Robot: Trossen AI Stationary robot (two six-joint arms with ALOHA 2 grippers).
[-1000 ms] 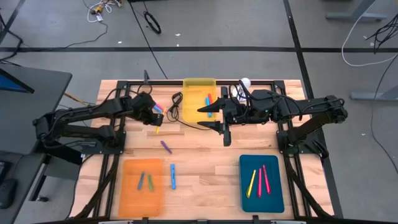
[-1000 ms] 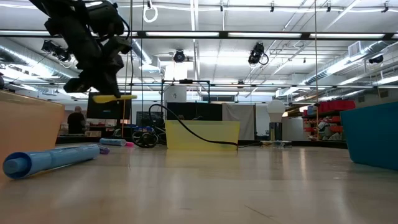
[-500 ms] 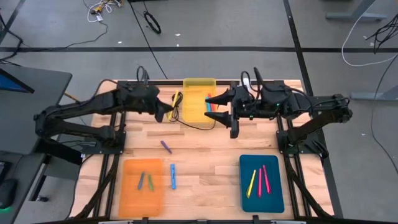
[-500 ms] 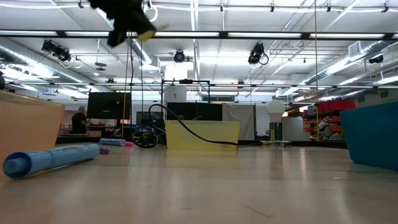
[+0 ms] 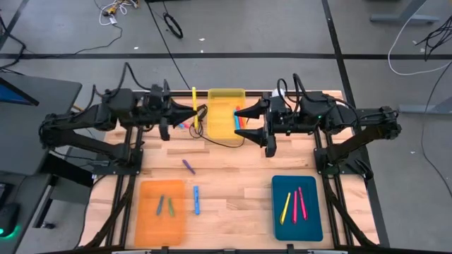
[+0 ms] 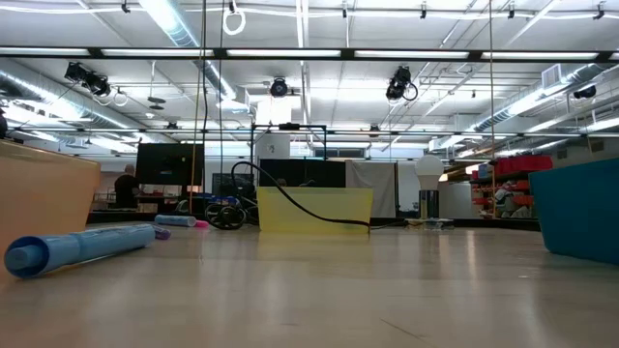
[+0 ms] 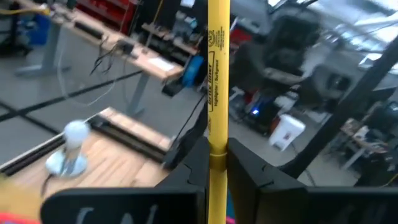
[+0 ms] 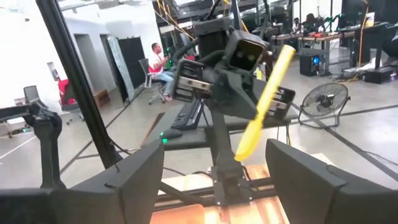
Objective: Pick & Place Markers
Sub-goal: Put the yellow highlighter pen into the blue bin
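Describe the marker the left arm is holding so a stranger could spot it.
Find the yellow tray at the table's far edge. Just left of it, the left end effector grips a yellow marker; it is the only marker held, not lying on the table or in a tray.

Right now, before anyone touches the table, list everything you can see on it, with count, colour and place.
Yellow tray: 1, yellow, far middle; blue and pink-red markers inside, count unclear.
Orange tray: 1, orange, near left.
Teal tray: 1, teal, near right.
Orange-tray markers: 2, green and darker, inside.
Teal-tray markers: 3, one yellow, two pink, inside.
Purple marker: 1, on bare table.
Blue marker: 1, beside orange tray.
Held marker: 1, yellow, in left claw.
Black cable: 1, by yellow tray.
Left claw: shut, left of yellow tray.
Right claw: open, right of yellow tray.
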